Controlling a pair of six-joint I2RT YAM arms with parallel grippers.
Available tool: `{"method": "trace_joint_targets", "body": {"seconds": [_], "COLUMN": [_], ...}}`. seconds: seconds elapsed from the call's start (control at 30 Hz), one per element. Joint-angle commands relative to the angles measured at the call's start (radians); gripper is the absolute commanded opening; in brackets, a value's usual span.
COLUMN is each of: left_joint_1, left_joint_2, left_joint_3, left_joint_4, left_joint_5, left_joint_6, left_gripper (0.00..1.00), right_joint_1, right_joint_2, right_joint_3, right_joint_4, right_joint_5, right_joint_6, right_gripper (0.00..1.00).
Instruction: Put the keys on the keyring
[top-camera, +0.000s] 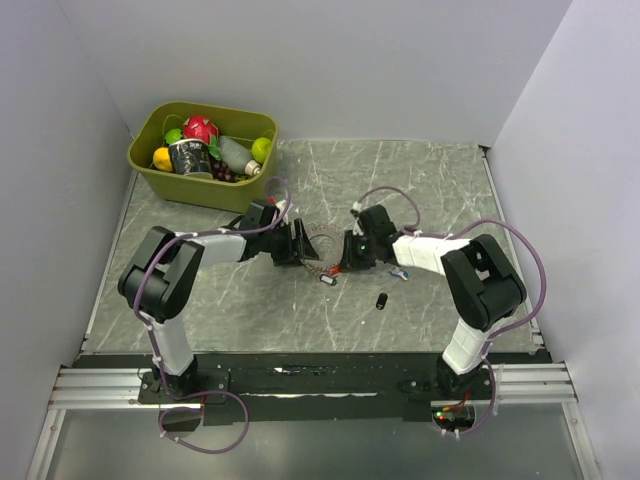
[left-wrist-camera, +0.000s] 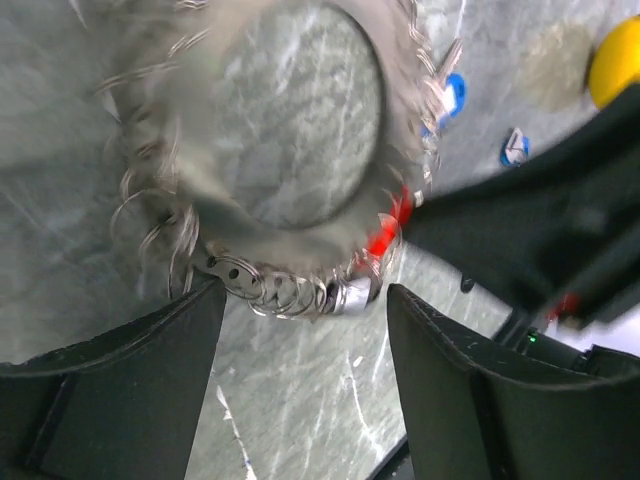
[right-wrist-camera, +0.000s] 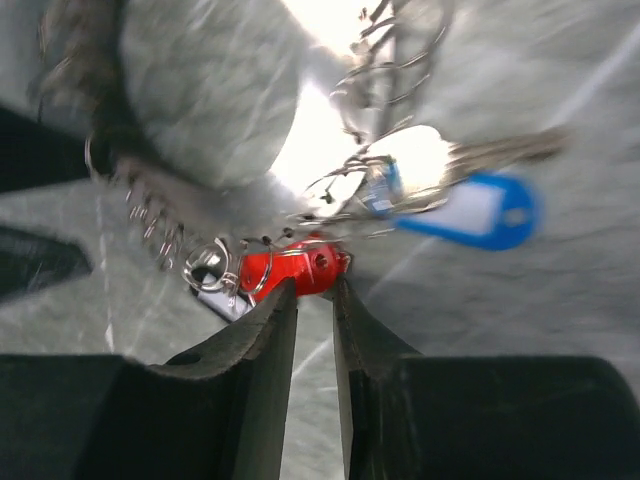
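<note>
Right gripper (right-wrist-camera: 314, 290) just over one red key (right-wrist-camera: 296, 268), one keyring (top-camera: 322, 243), three loose keys (top-camera: 327, 279)

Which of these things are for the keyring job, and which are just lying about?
For the job: keyring, red key just under the right fingers, loose blue key, whitish key, black key.
Lying about: green bin holding fruit and a can.
</note>
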Motion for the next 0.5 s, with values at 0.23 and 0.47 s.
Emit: {"method": "trace_joint_targets", "body": {"seconds": [0.23,0.47], "left_joint_1": [-0.004,-0.004], "left_joint_2": [-0.006,-0.112], "left_joint_3": [0.087,0.034], "left_joint_4": [-0.161,-0.150], "left_joint_5": [-0.160,-0.212], "left_joint_6": [0.106,0.118], "left_gripper": [0.74,0.75], "right_joint_1": [0.166,0.159], "right_joint_2": [-0.007,-0.133], "right_joint_3": [-0.075,-0.019], "right_joint_4": [-0.007,-0.047], "right_joint_5": [-0.152,-0.043], "right_joint_6": [0.064,0.012], "right_gripper": [0.28,0.28]}}
